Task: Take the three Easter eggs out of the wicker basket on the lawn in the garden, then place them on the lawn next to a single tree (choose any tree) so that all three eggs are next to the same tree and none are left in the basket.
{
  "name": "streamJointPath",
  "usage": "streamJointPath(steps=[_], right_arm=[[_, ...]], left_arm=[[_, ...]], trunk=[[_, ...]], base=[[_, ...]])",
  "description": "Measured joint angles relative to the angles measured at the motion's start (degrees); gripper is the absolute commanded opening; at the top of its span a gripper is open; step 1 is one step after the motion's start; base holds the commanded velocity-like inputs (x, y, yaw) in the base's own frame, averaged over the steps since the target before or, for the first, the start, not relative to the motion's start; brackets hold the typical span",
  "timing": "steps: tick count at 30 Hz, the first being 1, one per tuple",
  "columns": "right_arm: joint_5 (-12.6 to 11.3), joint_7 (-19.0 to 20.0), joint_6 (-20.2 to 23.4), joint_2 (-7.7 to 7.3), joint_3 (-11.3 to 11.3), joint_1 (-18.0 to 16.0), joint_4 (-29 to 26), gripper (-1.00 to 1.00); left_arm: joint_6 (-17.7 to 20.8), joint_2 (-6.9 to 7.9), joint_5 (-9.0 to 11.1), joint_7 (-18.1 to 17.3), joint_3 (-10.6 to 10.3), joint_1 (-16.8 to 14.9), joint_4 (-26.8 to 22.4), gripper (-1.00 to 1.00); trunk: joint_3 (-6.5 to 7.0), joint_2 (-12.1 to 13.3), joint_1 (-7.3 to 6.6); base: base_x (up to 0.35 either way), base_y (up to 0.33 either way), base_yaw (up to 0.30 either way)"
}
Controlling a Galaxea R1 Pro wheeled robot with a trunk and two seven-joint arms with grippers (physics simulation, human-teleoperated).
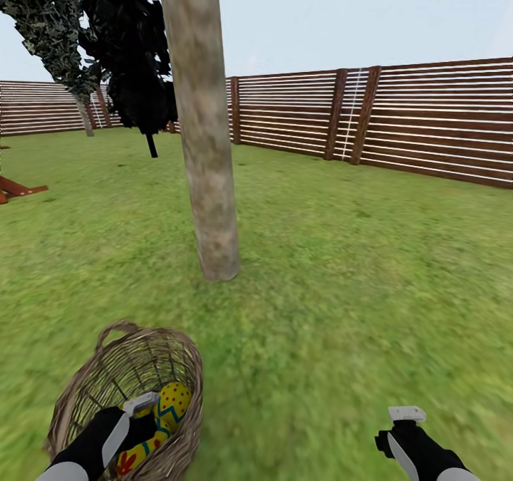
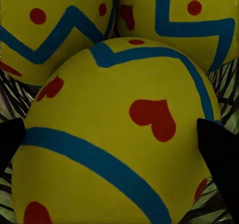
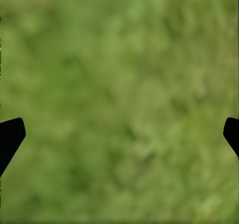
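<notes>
Head view: the left pincer reaches into the brown woven wicker basket on the mottled green lawn, near a pale grey-brown tree trunk. Left wrist view: three yellow eggs with blue zigzags and red marks lie together, black fingertips spread wide either side of the nearest. Right wrist view: the right pincer hangs wide apart over grass.

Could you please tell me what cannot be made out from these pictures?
- Head view: the left gripper reaches into the wicker basket and covers part of the eggs; their count is unclear there.
- Left wrist view: the nearest egg sits between the fingertips; contact cannot be told.
- Head view: the tree canopy is cut off by the top edge.
- Right wrist view: the lawn is blurred.
</notes>
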Motion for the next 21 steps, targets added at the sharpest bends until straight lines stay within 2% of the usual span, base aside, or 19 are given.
streamJointPath(steps=[7, 12, 21], right_arm=[[0.0, 0.0, 0.0, 0.03, 0.0, 0.0, 0.0, 1.00], [0.0, 0.0, 0.0, 0.04, 0.0, 0.0, 0.0, 1.00], [0.0, 0.0, 0.0, 0.11, 0.0, 0.0, 0.0, 1.00]], left_arm=[[0.1, -0.07, 0.0, 0.4, 0.0, 0.0, 0.0, -1.00], [0.1, -1.12, -0.2, 0.4, -0.1, 0.0, 0.2, -1.00], [-0.1, -1.56, 0.1, -0.1, 0.0, 0.0, 0.0, -1.00]], trunk=[[1.55, 0.1, -0.18], [2.66, 0.2, -0.31], [4.66, 0.3, -0.53]], base=[[0.000, 0.000, 0.000], [-0.013, 0.000, 0.000], [-0.073, 0.008, 0.000]])
